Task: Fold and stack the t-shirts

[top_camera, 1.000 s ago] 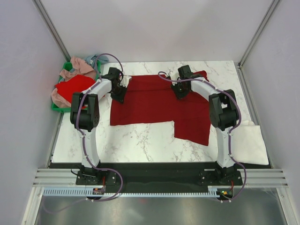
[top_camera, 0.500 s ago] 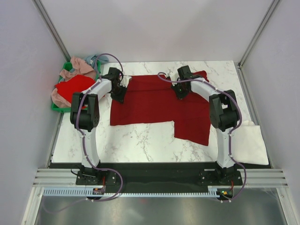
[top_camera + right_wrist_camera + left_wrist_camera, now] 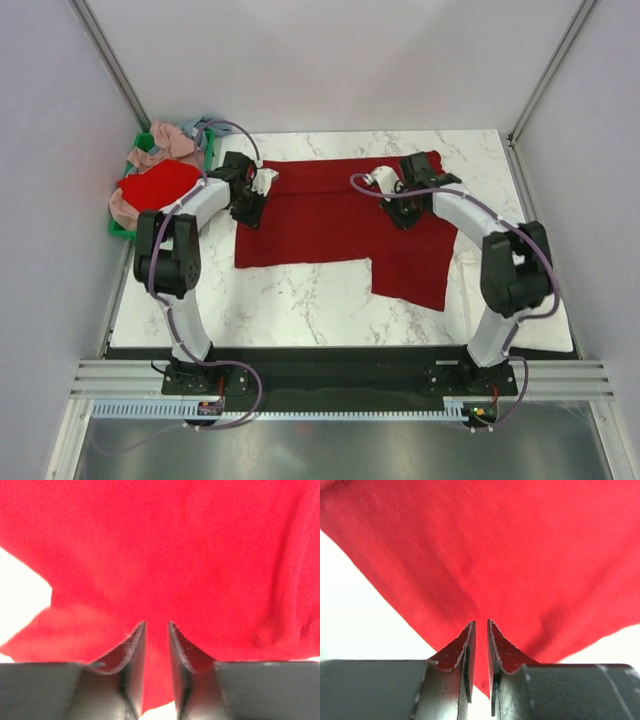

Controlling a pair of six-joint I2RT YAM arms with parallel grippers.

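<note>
arms [image 3: 200, 195] arc inward, left tool [image 3: 481, 622], right tool [image 3: 156, 624] empty above crimson shirt [image 3: 320, 220].

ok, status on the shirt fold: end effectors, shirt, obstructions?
Left end effector empty just above dark red t-shirt, left edge. Right end effector empty above same shirt, right of centre. Shirt lies spread on the table. Green crate off left, clear of it.

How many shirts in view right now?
5 visible: dark red shirt spread mid-table, white shirt folded at the right edge; bright red shirt, pink shirt and light blue shirt heaped in the green crate, far left. More may be buried there.
</note>
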